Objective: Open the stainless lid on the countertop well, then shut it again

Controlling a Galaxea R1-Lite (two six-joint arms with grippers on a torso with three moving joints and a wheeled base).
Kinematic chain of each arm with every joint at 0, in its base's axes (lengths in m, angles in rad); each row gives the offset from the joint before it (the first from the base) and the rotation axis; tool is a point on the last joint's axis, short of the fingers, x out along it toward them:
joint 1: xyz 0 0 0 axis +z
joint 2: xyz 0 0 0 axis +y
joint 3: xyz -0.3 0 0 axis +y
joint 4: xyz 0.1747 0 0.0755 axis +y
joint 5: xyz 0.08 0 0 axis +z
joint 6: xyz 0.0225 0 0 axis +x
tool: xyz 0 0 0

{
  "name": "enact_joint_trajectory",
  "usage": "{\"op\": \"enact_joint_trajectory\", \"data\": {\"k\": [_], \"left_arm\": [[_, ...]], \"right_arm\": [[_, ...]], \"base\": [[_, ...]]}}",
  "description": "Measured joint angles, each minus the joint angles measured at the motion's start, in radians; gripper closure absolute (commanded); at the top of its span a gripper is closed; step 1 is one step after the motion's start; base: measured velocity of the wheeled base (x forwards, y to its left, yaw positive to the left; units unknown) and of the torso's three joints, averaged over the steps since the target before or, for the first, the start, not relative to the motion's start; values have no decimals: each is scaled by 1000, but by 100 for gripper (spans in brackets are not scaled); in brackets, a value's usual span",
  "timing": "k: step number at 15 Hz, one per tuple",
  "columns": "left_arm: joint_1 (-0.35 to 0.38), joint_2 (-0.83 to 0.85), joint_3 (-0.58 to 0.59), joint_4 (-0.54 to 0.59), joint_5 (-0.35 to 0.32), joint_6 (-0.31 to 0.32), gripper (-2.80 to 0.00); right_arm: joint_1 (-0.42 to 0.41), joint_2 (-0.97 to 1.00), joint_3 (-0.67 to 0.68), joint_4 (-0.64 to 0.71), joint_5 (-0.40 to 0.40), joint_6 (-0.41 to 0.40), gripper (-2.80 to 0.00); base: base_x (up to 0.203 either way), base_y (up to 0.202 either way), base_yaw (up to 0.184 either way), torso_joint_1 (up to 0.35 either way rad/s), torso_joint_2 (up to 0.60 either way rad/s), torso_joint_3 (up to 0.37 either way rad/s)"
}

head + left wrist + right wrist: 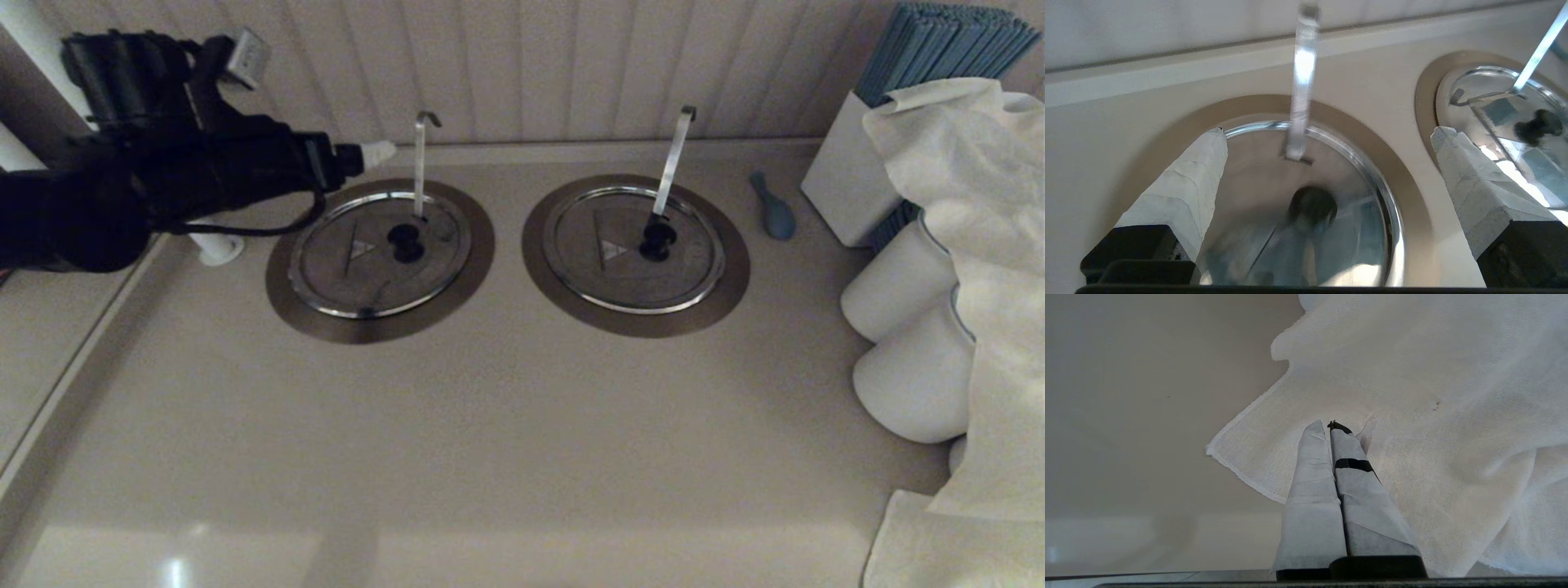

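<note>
The stainless lid [359, 273] lies flat over the countertop well, whose brownish flange [483, 245] rings it; the hole itself is hidden. The lid's black knob [406, 242] sits at the centre, with the slim hook-tipped handle [420, 159] upright just behind it. My left arm [204, 175] reaches in from the left. In the left wrist view my left gripper [1331, 132] hangs open above the lid [1249, 183]. The knob [1312, 204] lies between its white fingers [1192, 179], untouched. My right gripper [1327, 425] is shut and empty over a white cloth [1412, 416], out of the head view.
The twin lid [629, 261] with the broader slanted handle [673, 159] lies to the right. A blue spoon [775, 208], a white box of blue straws [849, 180], white cups [898, 294] and draped cloth [980, 245] crowd the right side. The wall panel runs close behind.
</note>
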Motion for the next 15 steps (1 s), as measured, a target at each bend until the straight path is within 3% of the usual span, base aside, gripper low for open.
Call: {"op": "enact_joint_trajectory", "data": {"k": [3, 5, 7, 10, 11, 15], "left_arm": [[47, -200, 73, 192, 32, 8, -280], [67, -330, 163, 310, 108, 29, -280], [79, -457, 288, 359, 211, 55, -280], [85, -615, 431, 375, 270, 76, -280], [85, -659, 460, 382, 274, 76, 0], [85, -813, 567, 400, 286, 77, 0]], "right_arm": [[0, 0, 0, 0, 0, 0, 0], [0, 0, 0, 0, 0, 0, 0], [0, 0, 0, 0, 0, -1, 0], [0, 0, 0, 0, 0, 0, 0], [0, 0, 0, 0, 0, 0, 0], [0, 0, 0, 0, 0, 0, 0]], "base": [[0, 0, 0, 0, 0, 0], [0, 0, 0, 0, 0, 0], [0, 0, 0, 0, 0, 0], [0, 0, 0, 0, 0, 0], [0, 0, 0, 0, 0, 0], [0, 0, 0, 0, 0, 0]]}}
